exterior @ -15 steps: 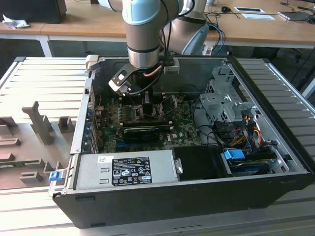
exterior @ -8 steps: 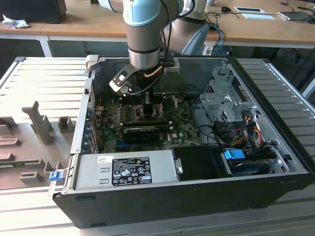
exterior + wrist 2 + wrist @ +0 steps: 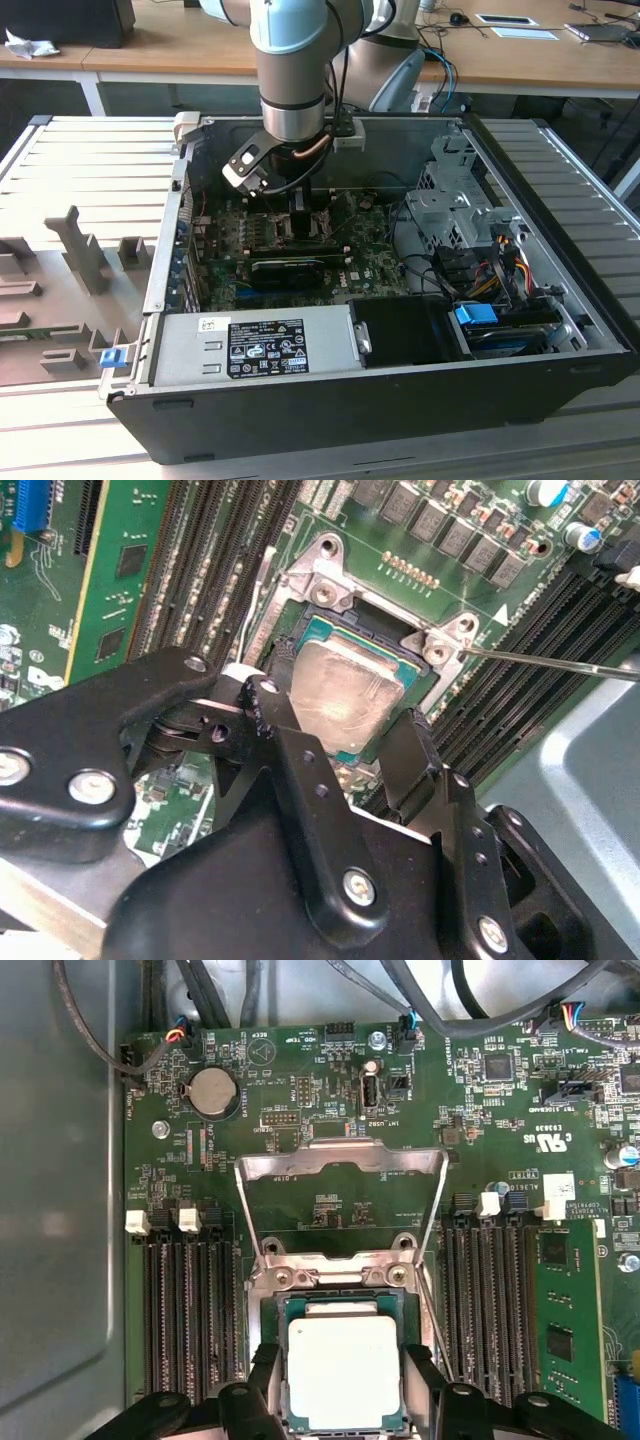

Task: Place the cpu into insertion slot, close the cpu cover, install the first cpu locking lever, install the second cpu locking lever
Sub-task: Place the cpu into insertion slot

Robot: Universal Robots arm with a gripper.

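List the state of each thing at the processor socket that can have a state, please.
cpu, lying flat in the insertion slot, uncovered.
insertion slot, filled by the cpu.
cpu cover, open, tilted up away from the slot.
locking lever, free, not latched down.
gripper, low over the slot, astride the cpu.

Exterior view overlooks case (image 3: 350, 412); both wrist views closely share cpu (image 3: 345, 695) (image 3: 343, 1372).

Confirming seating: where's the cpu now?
In the first wrist view the cpu lies in the insertion slot, between memory slot banks, with the raised cpu cover just beyond.
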